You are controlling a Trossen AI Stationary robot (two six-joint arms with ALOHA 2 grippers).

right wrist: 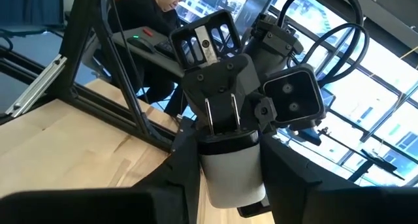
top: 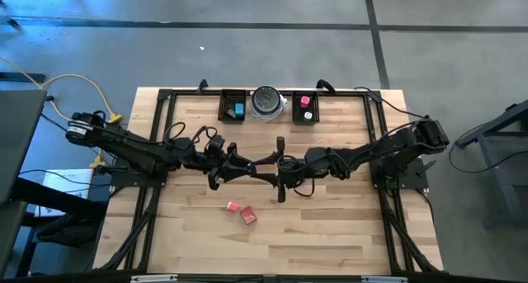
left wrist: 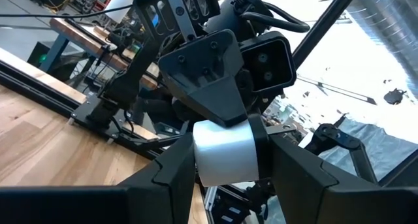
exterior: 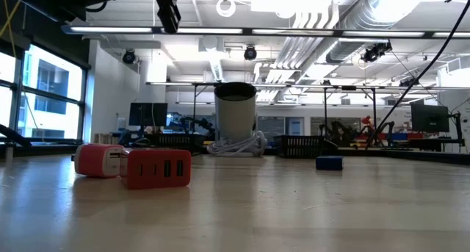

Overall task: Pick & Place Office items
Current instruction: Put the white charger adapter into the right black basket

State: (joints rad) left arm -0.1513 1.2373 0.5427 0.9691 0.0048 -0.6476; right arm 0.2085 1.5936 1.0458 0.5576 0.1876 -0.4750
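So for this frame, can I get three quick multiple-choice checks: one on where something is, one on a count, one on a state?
1. Where is the white plastic cylinder?
A. lying on the table
B. in a black tray
C. raised between the two grippers

2. How many red blocks lie on the bare light wooden table?
A. none
B. two
C. five

3. What state is the left gripper in?
A. open and empty
B. closed on the cylinder
C. closed on a red block

Key:
1 C, since the white plastic cylinder sits between the fingers of the left gripper and of the right gripper, where the arms meet mid-table.
2 B, since one red block and another lie side by side on the light wooden table.
3 B, since the left wrist view shows its fingers against the cylinder's sides.
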